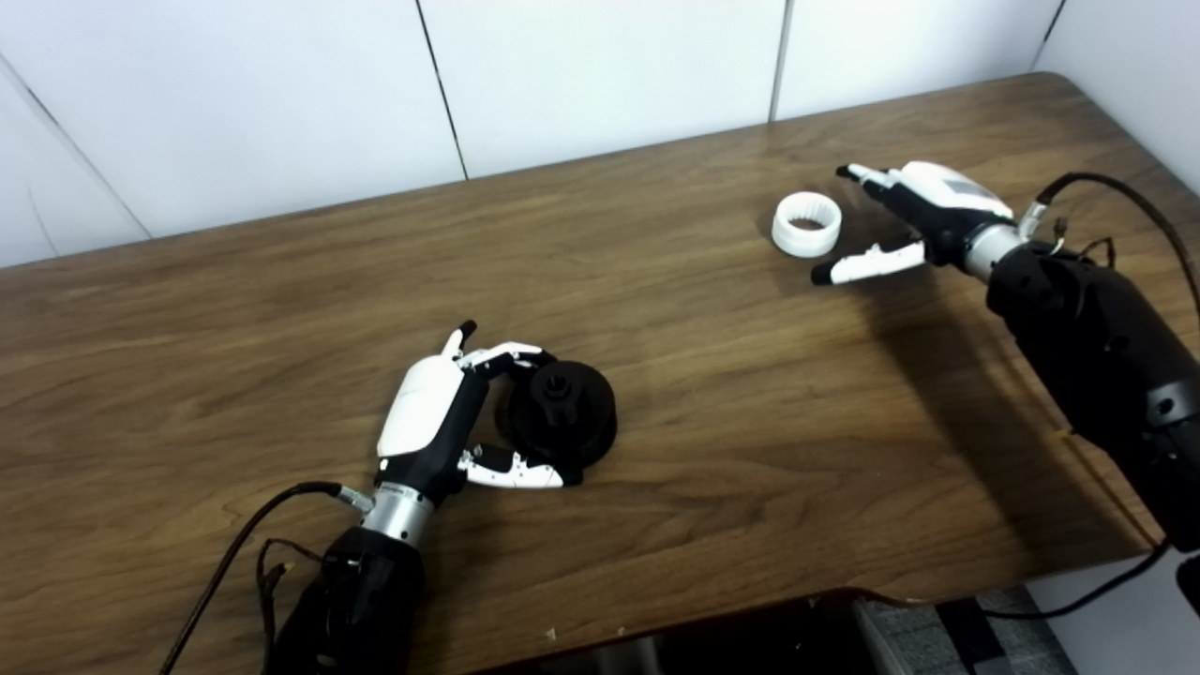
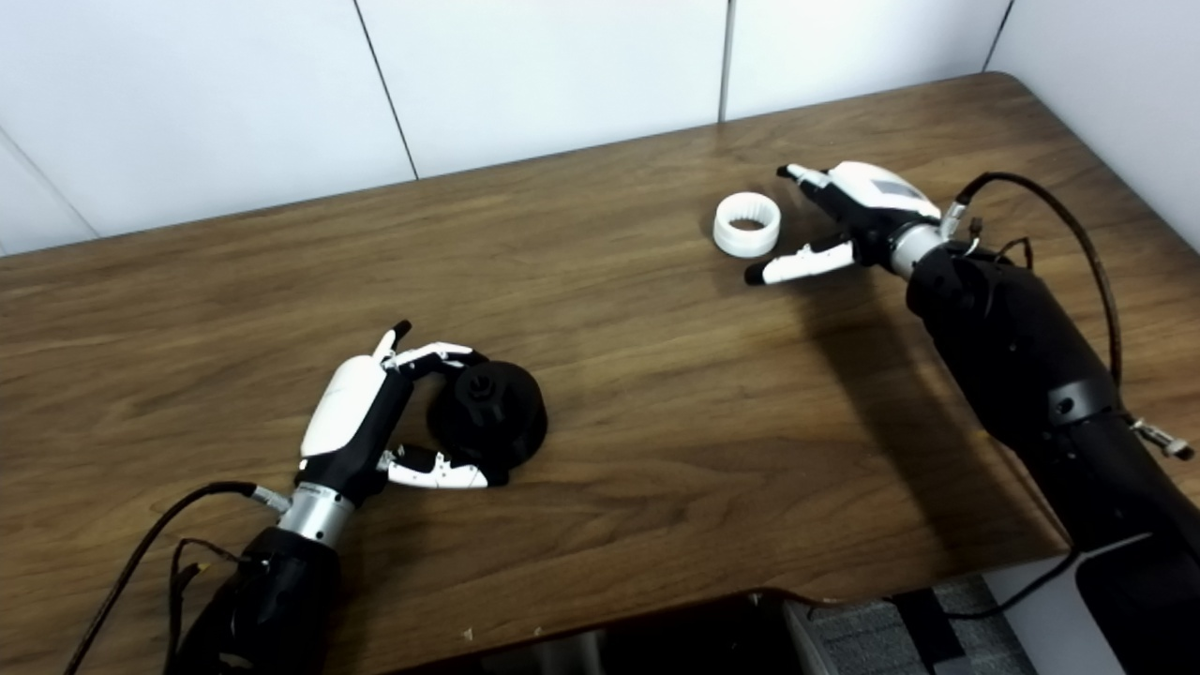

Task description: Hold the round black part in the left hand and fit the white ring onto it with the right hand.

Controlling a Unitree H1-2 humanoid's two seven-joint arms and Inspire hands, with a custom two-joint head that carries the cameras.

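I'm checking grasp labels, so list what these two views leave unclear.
- Both views: whether the left hand grips the round black part or only curls around it; its palm side faces away.
- Both views: the white ring is too small to show its inner detail.
- Both views: the right hand hides the table beneath it.

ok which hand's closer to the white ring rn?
Right. The right hand sits open just beside the white ring, not touching it. The left hand is far across the table, fingers curled around the round black part.

Both head cameras look down on the wooden table (image 1: 656, 309) from its near edge, side by side. They face the white wall (image 2: 544, 75) and share nearly the whole tabletop.
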